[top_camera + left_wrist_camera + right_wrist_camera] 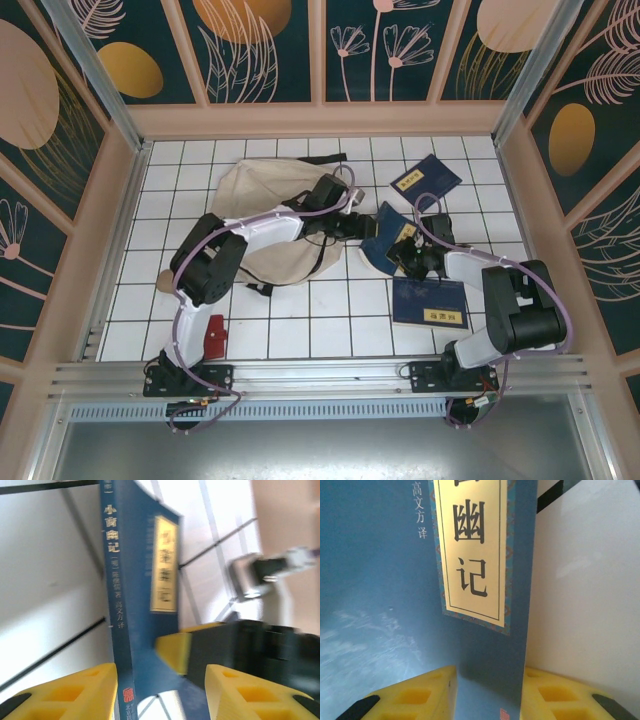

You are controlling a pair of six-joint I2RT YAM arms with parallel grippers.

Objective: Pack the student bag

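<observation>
Right pincer (489, 676) is clamped on the edge of the navy book (380, 605). Left pincer (160, 672) straddles its spine, can't tell if it's gripping. The student bag (262, 188) lies on the desk (330, 310) under the left arm (262, 228).

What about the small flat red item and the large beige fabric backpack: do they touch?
Apart. The top external view shows bare white tiles between the small flat red item and the large beige fabric backpack.

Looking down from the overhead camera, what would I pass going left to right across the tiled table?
small red flat item → student bag → tilted blue book → right arm's bulky elbow
</observation>
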